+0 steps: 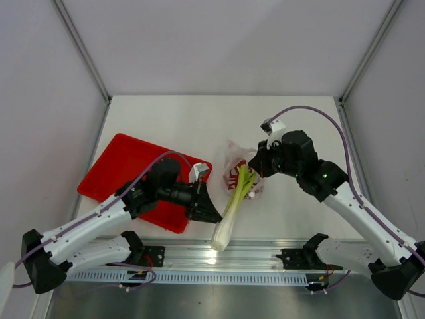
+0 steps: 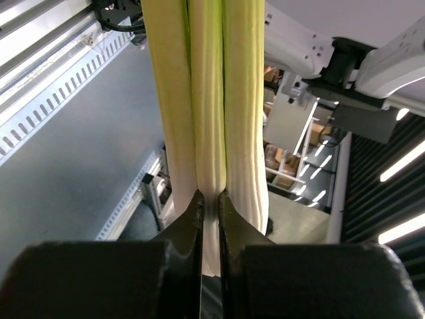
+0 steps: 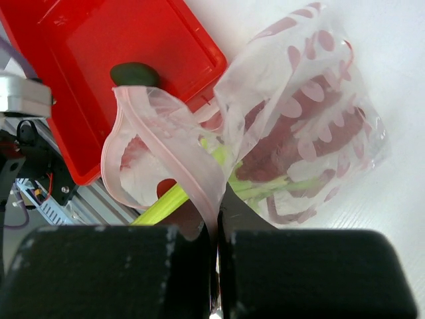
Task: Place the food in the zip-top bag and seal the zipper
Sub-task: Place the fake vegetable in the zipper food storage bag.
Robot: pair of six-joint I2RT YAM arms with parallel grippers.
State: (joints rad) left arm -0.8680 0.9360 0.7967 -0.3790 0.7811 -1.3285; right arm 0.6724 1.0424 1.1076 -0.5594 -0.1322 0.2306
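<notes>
My left gripper [image 1: 216, 216] is shut on the white end of the leek [image 1: 232, 209]; in the left wrist view [image 2: 209, 203] the leek stalk [image 2: 206, 100] runs up from the jaws. The leek's green end pokes into the clear zip-top bag [image 1: 238, 169]. My right gripper [image 1: 255, 166] is shut on the bag's pink zipper strip [image 3: 176, 153] and holds the mouth open. Red printing shows on the bag [image 3: 305, 100], with the leek's green end [image 3: 159, 203] entering the mouth. The dark-green fruit [image 3: 134, 74] sits in the red tray.
The red tray [image 1: 123, 173] lies left of the bag, under my left arm; it also shows in the right wrist view [image 3: 80, 60]. A metal rail [image 1: 219, 256] runs along the table's near edge. White walls enclose the table.
</notes>
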